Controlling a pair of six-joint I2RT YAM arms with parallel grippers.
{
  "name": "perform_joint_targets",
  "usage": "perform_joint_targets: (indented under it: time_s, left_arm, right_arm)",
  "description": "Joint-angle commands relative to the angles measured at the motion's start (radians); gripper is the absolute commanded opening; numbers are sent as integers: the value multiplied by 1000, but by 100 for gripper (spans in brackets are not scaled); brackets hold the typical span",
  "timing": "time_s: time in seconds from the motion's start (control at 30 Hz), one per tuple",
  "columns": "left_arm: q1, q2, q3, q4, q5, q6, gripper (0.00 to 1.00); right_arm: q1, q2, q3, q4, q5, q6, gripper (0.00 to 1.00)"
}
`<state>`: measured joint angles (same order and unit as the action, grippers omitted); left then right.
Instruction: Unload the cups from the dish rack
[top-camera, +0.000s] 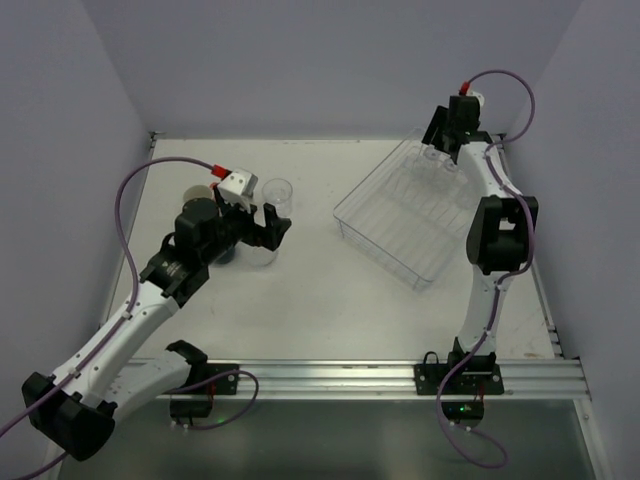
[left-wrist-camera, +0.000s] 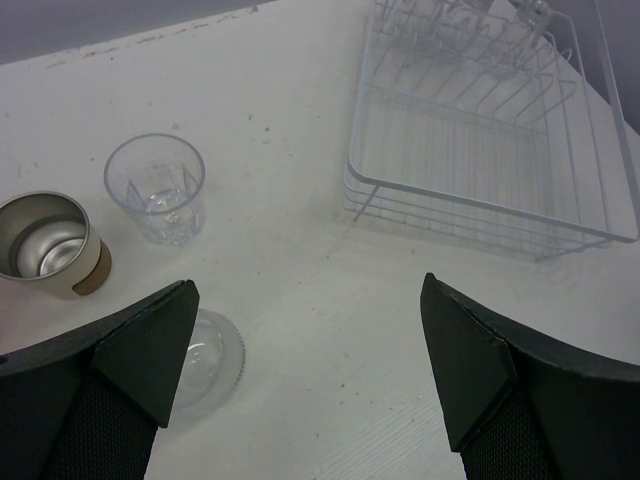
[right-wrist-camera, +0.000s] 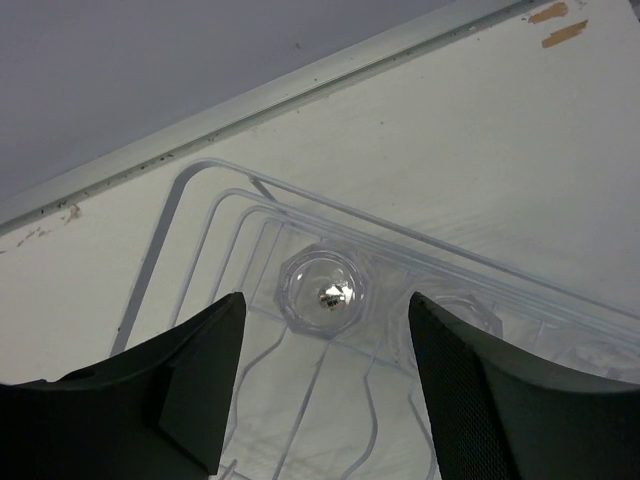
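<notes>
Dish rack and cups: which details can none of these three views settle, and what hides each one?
- Top external: how many clear tumblers sit in the dish rack; the right fingers cover that corner.
- Right wrist: a second tumbler is partly behind a right-arm finger.
- Left wrist: a clear cup is partly covered by a left-arm finger; upright or inverted is unclear.

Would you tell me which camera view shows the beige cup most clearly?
Left wrist: the beige cup stands upright, its metal inside visible. Top external shows it small, partly behind the left arm; right wrist misses it.
</notes>
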<state>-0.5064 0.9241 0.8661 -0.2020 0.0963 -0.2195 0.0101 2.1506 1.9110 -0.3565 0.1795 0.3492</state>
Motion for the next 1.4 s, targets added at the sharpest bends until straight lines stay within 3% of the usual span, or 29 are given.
perform_joint_targets:
  time_s: [0.0, 0.4, 0.8, 0.93, 0.97, 1.13, 1.37]
  left_arm:
    - [-3, 4, 8, 27, -24, 25, 100]
    - [-1, 32, 13, 26, -35, 29, 100]
    - [0, 55, 21, 26, -40, 31, 100]
    - [-1, 64, 22, 26, -37, 31, 100]
    - [0, 65, 25, 26, -36, 29, 100]
    - [-1, 76, 27, 27, -38, 29, 100]
    - [0, 96, 34, 27, -21, 17, 100]
  right_arm:
    - [-1, 32, 92, -10, -17, -36, 70]
    - [-2, 166, 256, -84, 2, -90, 74]
    - [1, 193, 212, -73, -28, -82, 69]
    - [2, 170, 168, -36, -31, -69, 60]
    - [2, 160, 161, -29, -32, -69, 53]
    - [1, 115, 152, 2, -41, -52, 34]
    - [1, -43, 63, 114, -106, -36, 30]
